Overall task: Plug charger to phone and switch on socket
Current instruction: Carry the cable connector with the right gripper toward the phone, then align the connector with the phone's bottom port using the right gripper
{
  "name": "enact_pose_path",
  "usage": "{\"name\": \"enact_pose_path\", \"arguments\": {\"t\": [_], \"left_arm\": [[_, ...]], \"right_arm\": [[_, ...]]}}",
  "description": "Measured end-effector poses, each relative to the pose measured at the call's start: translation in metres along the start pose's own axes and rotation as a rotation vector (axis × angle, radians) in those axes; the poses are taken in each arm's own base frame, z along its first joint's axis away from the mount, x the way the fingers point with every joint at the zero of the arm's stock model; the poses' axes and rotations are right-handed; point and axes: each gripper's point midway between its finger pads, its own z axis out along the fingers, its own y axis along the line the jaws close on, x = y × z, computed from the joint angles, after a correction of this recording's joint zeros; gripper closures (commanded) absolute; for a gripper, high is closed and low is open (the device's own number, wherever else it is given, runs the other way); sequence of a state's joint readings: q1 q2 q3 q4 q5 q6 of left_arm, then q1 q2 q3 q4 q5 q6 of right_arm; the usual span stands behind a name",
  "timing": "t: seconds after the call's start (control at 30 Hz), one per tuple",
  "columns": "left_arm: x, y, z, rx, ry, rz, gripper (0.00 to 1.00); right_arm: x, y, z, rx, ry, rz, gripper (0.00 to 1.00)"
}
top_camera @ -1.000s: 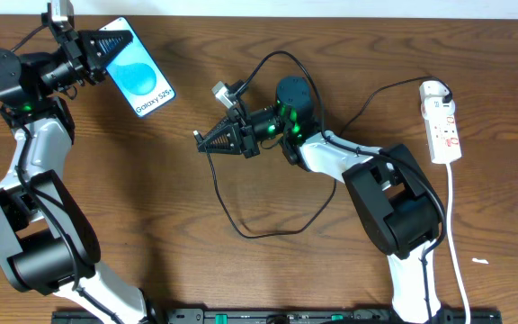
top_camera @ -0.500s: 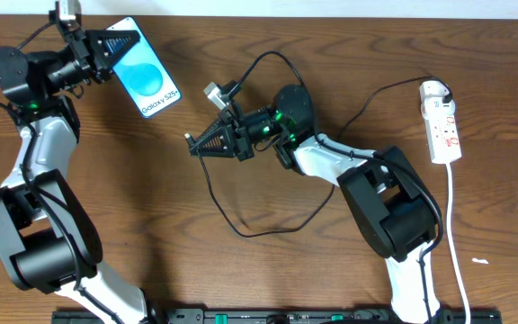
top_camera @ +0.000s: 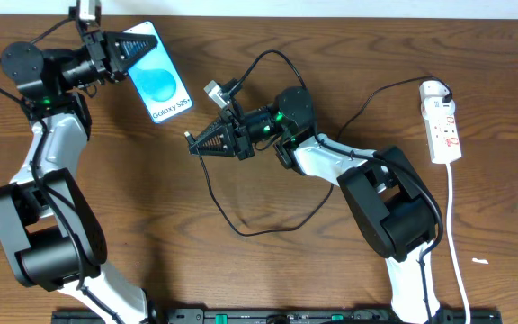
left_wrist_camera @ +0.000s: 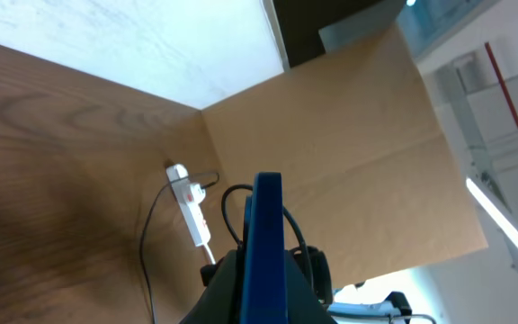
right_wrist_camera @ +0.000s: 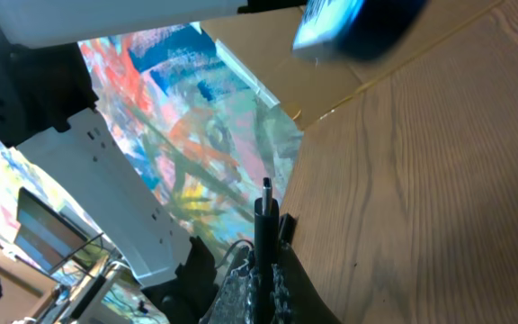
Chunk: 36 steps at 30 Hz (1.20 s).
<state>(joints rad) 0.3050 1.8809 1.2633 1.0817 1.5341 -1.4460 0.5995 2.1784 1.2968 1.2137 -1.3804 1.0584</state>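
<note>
The phone [top_camera: 162,85], blue screen up, hangs above the table at the back left, with my left gripper [top_camera: 131,47] shut on its upper end. In the left wrist view the phone [left_wrist_camera: 267,225] stands edge-on between the fingers [left_wrist_camera: 232,292]. My right gripper [top_camera: 196,144] is shut on the charger plug [top_camera: 189,139], tip pointing left toward the phone's lower end, a short gap apart. The plug [right_wrist_camera: 265,211] sticks up from the shut fingers [right_wrist_camera: 241,292], and the phone [right_wrist_camera: 353,22] shows blurred above it. The white socket [top_camera: 442,121] lies at the far right.
The charger's black cable [top_camera: 241,211] loops on the wood below the right gripper and runs right to the socket. The socket's white cord [top_camera: 457,243] trails toward the front edge. The socket [left_wrist_camera: 190,207] also shows in the left wrist view, against a brown cardboard wall [left_wrist_camera: 358,153].
My left arm has carried the phone to the right, closer to the plug. The right gripper shifted slightly left and up with the plug, then held still.
</note>
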Motion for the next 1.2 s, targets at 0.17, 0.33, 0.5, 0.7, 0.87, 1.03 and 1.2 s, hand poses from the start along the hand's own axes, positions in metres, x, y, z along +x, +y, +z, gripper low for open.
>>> {"name": "enact_pose_path", "arguments": {"t": [0.17, 0.33, 0.5, 0.7, 0.87, 1.03, 1.2], "left_arm": [[0.005, -0.001, 0.006, 0.007, 0.024, 0.008, 0.92], [0.006, -0.001, 0.006, 0.008, 0.029, 0.014, 0.93], [0.006, -0.001, 0.006, 0.008, 0.031, 0.023, 0.93], [0.007, -0.002, 0.009, 0.011, 0.037, 0.030, 0.93], [0.012, -0.004, 0.017, 0.020, 0.056, 0.035, 0.93], [0.014, -0.004, 0.018, 0.023, 0.066, 0.039, 0.93], [0.015, -0.003, 0.018, 0.023, 0.074, 0.033, 0.93]], "right_arm": [[-0.001, 0.000, 0.000, 0.002, -0.005, 0.002, 0.99], [-0.005, 0.006, 0.000, -0.007, -0.015, -0.060, 0.99], [-0.006, 0.006, 0.000, -0.005, -0.021, -0.063, 0.99], [-0.006, 0.002, 0.000, 0.005, -0.025, -0.027, 0.99], [-0.006, 0.001, 0.000, 0.007, -0.028, -0.025, 0.99], [-0.007, 0.001, 0.000, 0.011, -0.035, -0.025, 0.99], [-0.009, 0.000, 0.000, 0.017, -0.047, -0.025, 0.99]]}}
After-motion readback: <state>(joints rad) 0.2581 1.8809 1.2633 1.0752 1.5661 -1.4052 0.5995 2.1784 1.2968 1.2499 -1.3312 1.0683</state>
